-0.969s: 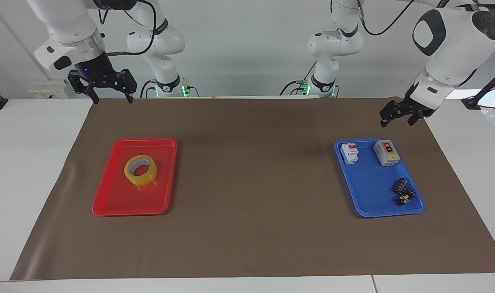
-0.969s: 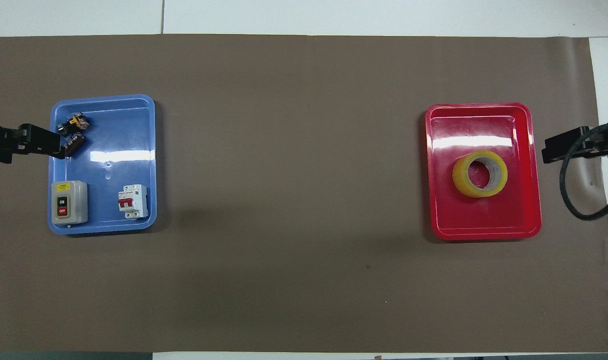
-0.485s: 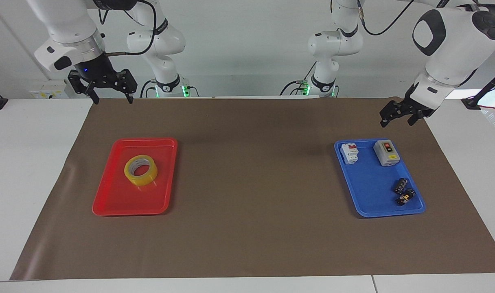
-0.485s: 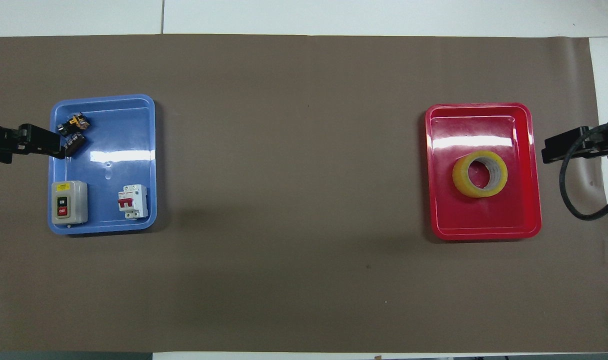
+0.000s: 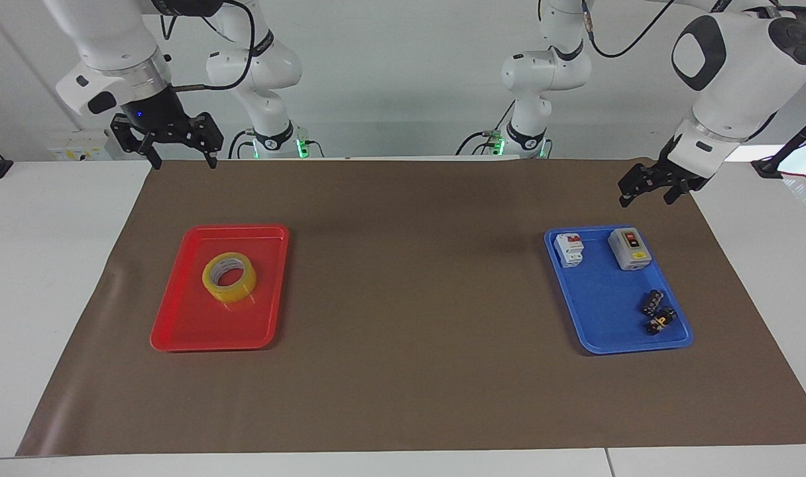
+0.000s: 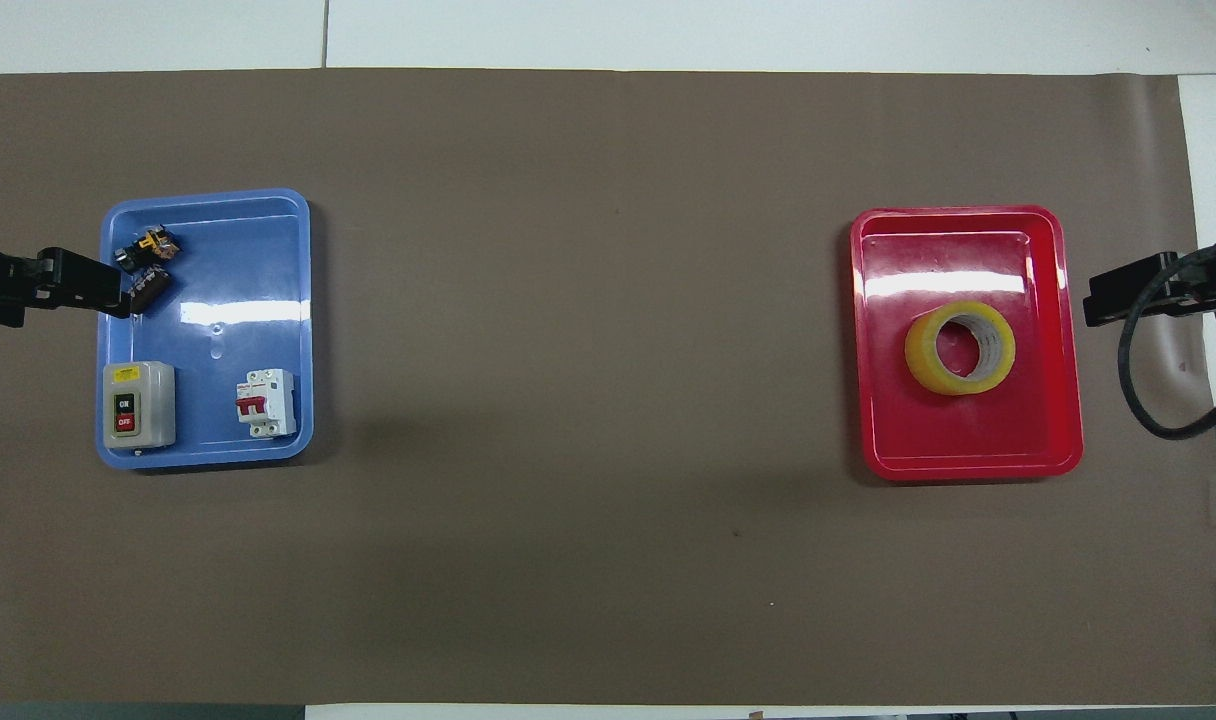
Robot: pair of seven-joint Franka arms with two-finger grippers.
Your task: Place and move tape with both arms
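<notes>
the tape (image 5: 229,277) lies flat, hole up, in a red tray (image 5: 177,324) toward the right arm's end of a table covered by a brown mat (image 5: 409,371), sitting in the half of the tray nearer the robots and touched by neither gripper. the right gripper (image 5: 177,159) hangs in the air over the mat's edge at the right arm's end, its two fingers spread wide and holding nothing, well apart from the tray and tape below it. the left gripper (image 5: 647,192) hangs over the mat's edge at the left arm's end, just by the outer side of a blue tray (image 5: 602,318); its fingers also stand apart and empty. the blue tray carries a white breaker (image 5: 569,249) with a red lever and a grey switch box (image 5: 629,248) side by side in its half nearer the robots, and two small black connectors (image 5: 657,313) close together toward its end farther from them. seen from overhead, the tape (image 6: 960,347) shows its pale core inside the yellow ring near the middle of the red tray (image 6: 968,460), while a tip of the left gripper (image 6: 53,288) overlaps the rim of the blue tray (image 6: 268,300) beside the connectors (image 6: 146,268), though it is raised and touches nothing. the right gripper (image 6: 1133,292) shows just beside the red tray, its cable looping down. both arms wait, apart from everything on the table.
</notes>
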